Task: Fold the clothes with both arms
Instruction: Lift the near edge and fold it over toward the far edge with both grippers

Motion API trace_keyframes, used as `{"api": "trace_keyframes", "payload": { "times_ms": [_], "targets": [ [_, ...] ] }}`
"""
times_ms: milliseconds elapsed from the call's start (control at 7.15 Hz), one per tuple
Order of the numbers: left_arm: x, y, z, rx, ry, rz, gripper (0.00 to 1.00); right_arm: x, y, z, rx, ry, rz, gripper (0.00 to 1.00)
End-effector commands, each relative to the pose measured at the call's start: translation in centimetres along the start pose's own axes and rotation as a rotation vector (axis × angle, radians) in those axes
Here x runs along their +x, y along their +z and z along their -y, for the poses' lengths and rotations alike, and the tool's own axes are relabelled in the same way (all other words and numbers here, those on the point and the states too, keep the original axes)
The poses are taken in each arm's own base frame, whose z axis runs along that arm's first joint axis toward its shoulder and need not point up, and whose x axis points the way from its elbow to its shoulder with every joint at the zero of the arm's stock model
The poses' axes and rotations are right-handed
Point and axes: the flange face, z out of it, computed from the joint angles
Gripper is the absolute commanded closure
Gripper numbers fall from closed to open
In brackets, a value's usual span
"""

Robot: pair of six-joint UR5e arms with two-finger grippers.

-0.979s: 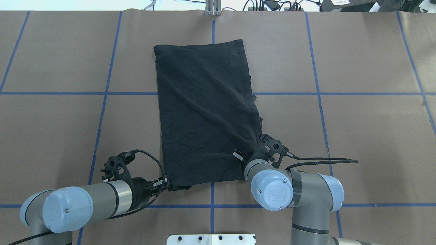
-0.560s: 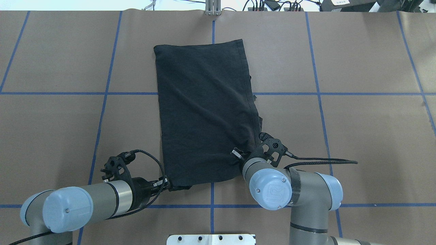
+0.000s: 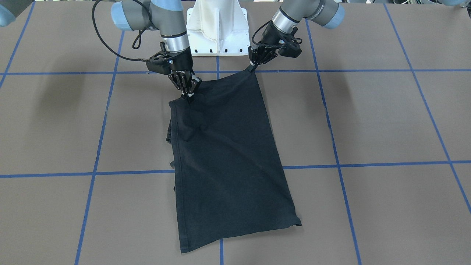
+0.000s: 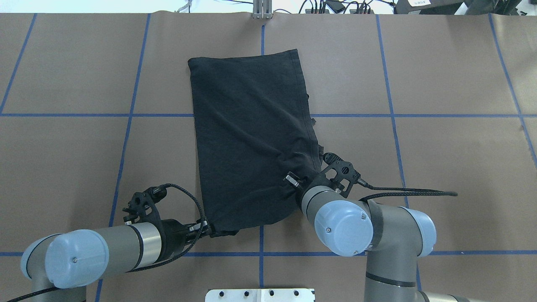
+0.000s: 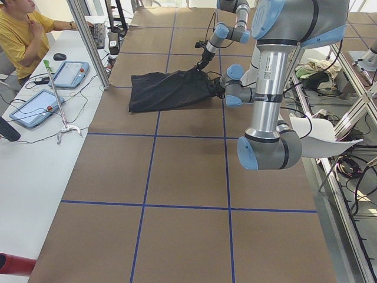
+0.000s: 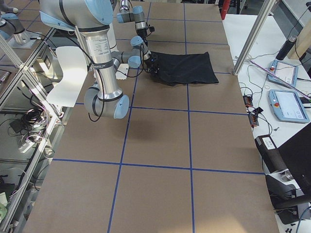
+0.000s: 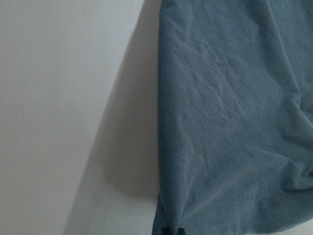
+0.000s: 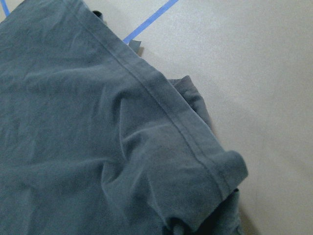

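Note:
The clothes are one black T-shirt (image 4: 251, 138) folded into a long strip, plain side up, lying across the middle of the brown table (image 4: 440, 167). It also shows in the front-facing view (image 3: 228, 158). My left gripper (image 4: 208, 228) is shut on the shirt's near left corner, low over the table (image 3: 252, 67). My right gripper (image 4: 295, 189) points down and is shut on the near right corner (image 3: 188, 97), where the cloth is bunched and lifted. Both wrist views show shirt fabric (image 7: 230, 122) and its hem (image 8: 161, 103), with the table beside it.
The white pedestal base (image 3: 217, 25) stands at the near edge between the arms. Blue tape lines (image 4: 390, 115) grid the table. A metal post (image 4: 262, 10) and cables sit at the far edge. A person (image 5: 20, 35) sits at a side table with tablets (image 5: 69, 73).
My right gripper has moved away from the base with its corner, and the cloth there has bunched more. The left gripper has barely moved.

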Motion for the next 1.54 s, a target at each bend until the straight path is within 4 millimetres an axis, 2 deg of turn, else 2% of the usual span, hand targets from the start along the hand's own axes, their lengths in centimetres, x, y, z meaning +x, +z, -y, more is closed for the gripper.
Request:
{"api": "trace_keyframes", "payload": {
  "times_ms": [0,140,280,420,700,839,979,1259,1399],
  "targets": [
    [1.1,-4.0,-0.3,-0.032,-0.003,-0.049,1.00,2.2,-7.5,-3.3,-0.087,-0.051,-0.020,1.00],
    [1.0,-7.8,-0.6,-0.052,-0.002,-0.073,1.00,2.9,-10.7,-5.1,-0.132,-0.062,-0.006,1.00],
    [1.3,-10.5,-0.8,-0.082,-0.002,-0.084,1.00,3.3,-13.8,-6.4,-0.160,-0.082,0.008,1.00],
    [2.0,-11.4,-1.1,-0.101,-0.001,-0.072,1.00,3.2,-14.8,-6.5,-0.163,-0.086,0.011,1.00],
    [2.8,-10.6,-1.2,-0.121,0.017,-0.028,1.00,1.8,-13.7,-3.7,-0.107,-0.058,0.019,1.00],
    [4.8,-10.6,0.4,-0.078,0.079,-0.051,1.00,1.0,-12.8,-1.9,-0.067,-0.038,0.019,1.00],
    [5.6,-8.9,2.2,-0.025,0.091,-0.012,1.00,-0.7,-12.2,-0.1,-0.027,-0.010,0.031,1.00],
    [9.3,-5.8,6.0,0.074,0.147,0.037,1.00,-3.4,-9.8,1.9,0.022,0.021,0.019,1.00],
    [9.4,-4.2,8.4,0.116,0.174,0.075,1.00,-4.5,-8.1,2.9,0.054,0.021,0.006,1.00]
  ]
}}
